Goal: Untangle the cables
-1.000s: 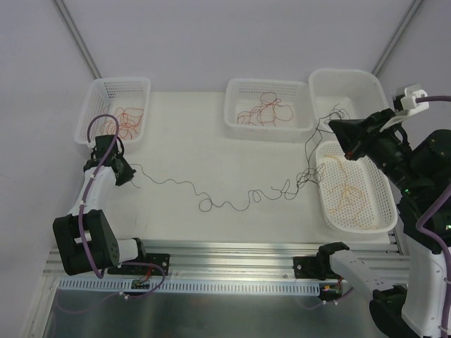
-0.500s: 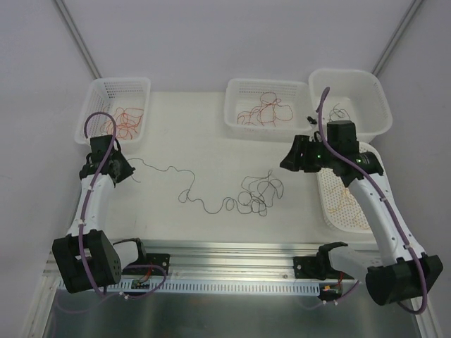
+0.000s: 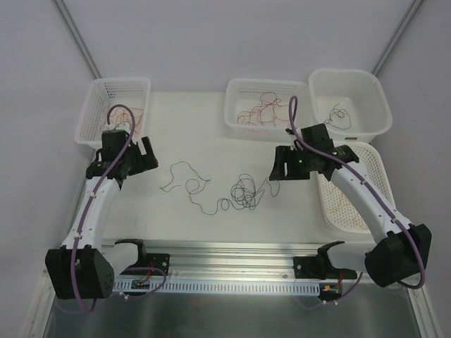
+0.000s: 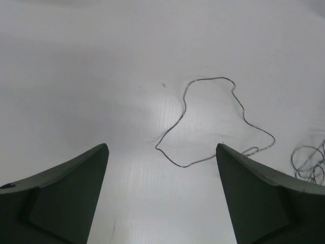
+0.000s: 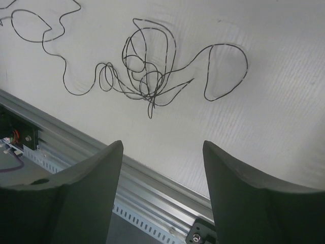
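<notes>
One thin black cable (image 3: pixel 211 201) lies loose on the white table, curling from a free end on the left into a knotted clump (image 3: pixel 245 191) in the middle. My left gripper (image 3: pixel 148 155) hovers left of that free end, open and empty. In the left wrist view the cable's loop (image 4: pixel 244 118) lies just beyond the left gripper (image 4: pixel 161 146). My right gripper (image 3: pixel 276 169) hangs right of the clump, open and holding nothing. The right wrist view shows the clump (image 5: pixel 147 76) ahead of the right gripper (image 5: pixel 162 142).
At the back left a mesh basket (image 3: pixel 120 81) holds red and orange wires, and a middle basket (image 3: pixel 268 82) holds red ones (image 3: pixel 264 109). A white tub (image 3: pixel 349 72) contains a black strand. A flat tray (image 3: pixel 384 184) with tan wires lies under my right arm. An aluminium rail (image 3: pixel 232 250) borders the near edge.
Both grippers opened and let go of the black cable. It went slack and bunched toward the table's middle. The right arm swung left and down over the table; the left arm moved toward the cable.
</notes>
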